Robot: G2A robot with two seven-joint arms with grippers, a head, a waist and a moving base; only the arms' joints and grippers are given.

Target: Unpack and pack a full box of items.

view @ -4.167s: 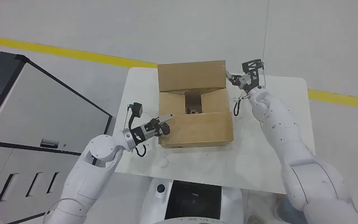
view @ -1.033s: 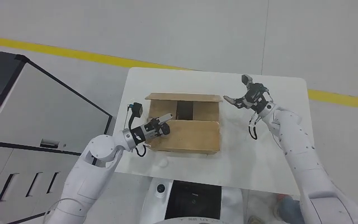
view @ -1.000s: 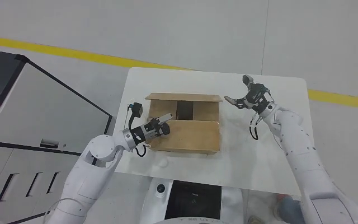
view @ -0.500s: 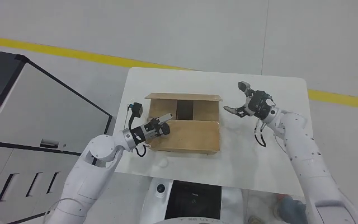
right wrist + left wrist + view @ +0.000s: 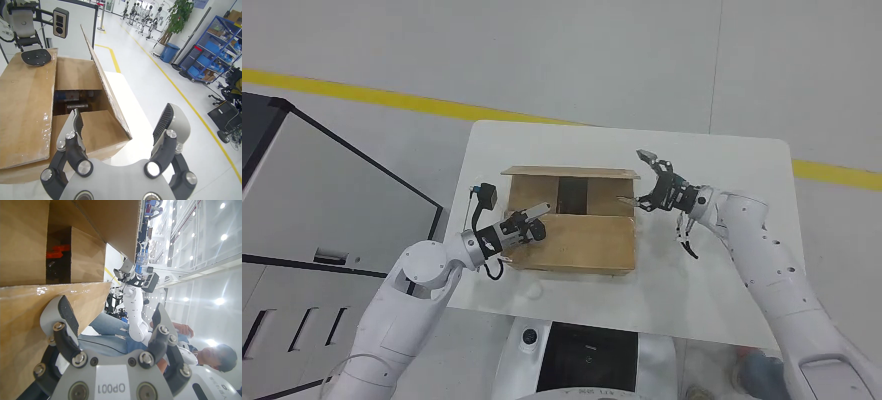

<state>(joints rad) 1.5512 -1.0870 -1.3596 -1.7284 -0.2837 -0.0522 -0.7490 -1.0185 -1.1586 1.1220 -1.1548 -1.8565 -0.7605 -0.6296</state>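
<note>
Flanking box [image 5: 572, 248]: left gripper [image 5: 540, 220], right gripper [image 5: 632, 178]

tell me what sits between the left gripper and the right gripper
The cardboard box, its top partly open, fills the stretch between the left gripper and the right gripper; the top view shows it.

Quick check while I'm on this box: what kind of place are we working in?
Likely a robotics test hall or workshop: a row of humanoid robots stands down the aisle, blue racks of bins line one side, and yellow lines mark the floor.
</note>
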